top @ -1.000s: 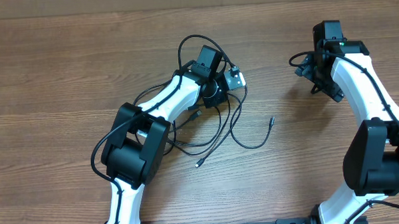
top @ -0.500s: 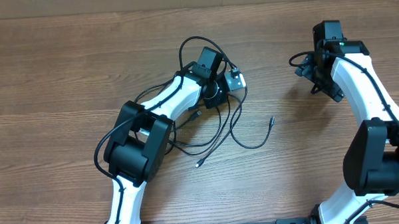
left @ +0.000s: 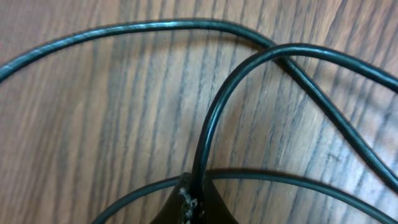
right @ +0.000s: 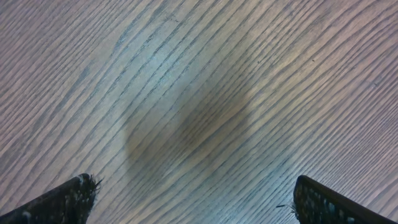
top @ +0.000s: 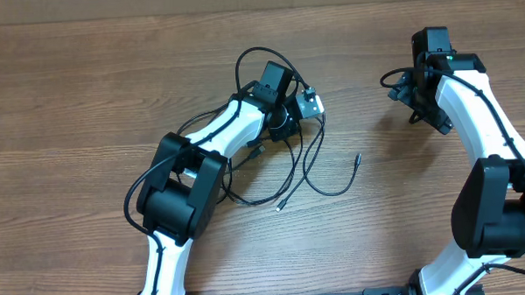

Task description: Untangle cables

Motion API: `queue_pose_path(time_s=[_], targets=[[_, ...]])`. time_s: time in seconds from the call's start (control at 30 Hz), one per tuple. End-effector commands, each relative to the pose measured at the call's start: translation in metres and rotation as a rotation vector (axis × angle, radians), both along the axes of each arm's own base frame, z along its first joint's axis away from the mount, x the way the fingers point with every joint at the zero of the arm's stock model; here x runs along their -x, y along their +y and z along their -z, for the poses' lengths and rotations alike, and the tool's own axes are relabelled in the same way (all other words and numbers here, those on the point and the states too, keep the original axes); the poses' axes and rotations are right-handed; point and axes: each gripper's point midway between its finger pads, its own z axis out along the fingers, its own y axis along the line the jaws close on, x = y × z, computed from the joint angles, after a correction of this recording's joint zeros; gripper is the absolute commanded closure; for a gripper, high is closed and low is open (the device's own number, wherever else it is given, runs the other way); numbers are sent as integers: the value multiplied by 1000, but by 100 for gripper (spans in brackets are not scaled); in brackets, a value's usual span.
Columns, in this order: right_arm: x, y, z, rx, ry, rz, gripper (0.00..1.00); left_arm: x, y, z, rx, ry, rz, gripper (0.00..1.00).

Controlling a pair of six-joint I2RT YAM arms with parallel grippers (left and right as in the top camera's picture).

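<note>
Wood-grain desk [top: 77, 110] beneath everything. Left arm [top: 222, 131] stretched from the near edge toward the middle. Right arm [top: 471, 105] off at the right side, well apart from the tangle. Cables [top: 332, 193] sprawled mid-desk in loose, overlapping black loops, around and beneath the left arm's end, the arm's own cable arching beyond it. Left fingers [left: 194, 206] pressed fully together, pinching one strand that rises from between the tips and curves across another strand. Right fingers [right: 65, 200] spread wide over bare wood, holding nothing. Two free plug ends lying flat: one [top: 357, 159] right of the loops, the other [top: 280, 206] nearer the front edge.
</note>
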Motion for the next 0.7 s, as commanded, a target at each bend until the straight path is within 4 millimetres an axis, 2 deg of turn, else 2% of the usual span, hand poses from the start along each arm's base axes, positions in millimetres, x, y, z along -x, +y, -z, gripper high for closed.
queue_pose_path(time_s=[0.0, 0.2, 0.33, 0.37, 0.4, 0.47, 0.57, 0.67], targets=[[-1, -2, -3, 9, -13, 8, 0, -5, -8, -64, 81, -92, -14, 96], [-1, -2, -3, 9, -14, 9, 0, -6, -8, -147, 169, -235, -18, 96], [-1, -2, -3, 9, -14, 9, 0, -7, 1, -207, 208, -368, -57, 96], [-1, -2, -3, 9, -14, 9, 0, -8, 5, -223, 214, -407, -77, 96], [-1, -2, -3, 9, -13, 8, 0, -9, 12, -248, 223, -473, -105, 96], [-1, -2, -3, 9, -13, 8, 0, -10, 23, -278, 234, -552, -151, 96], [-1, -2, -3, 9, -13, 8, 0, -13, 44, -315, 248, -647, -275, 96], [-1, -2, -3, 9, -13, 8, 0, -17, 77, -341, 212, -740, -447, 96]])
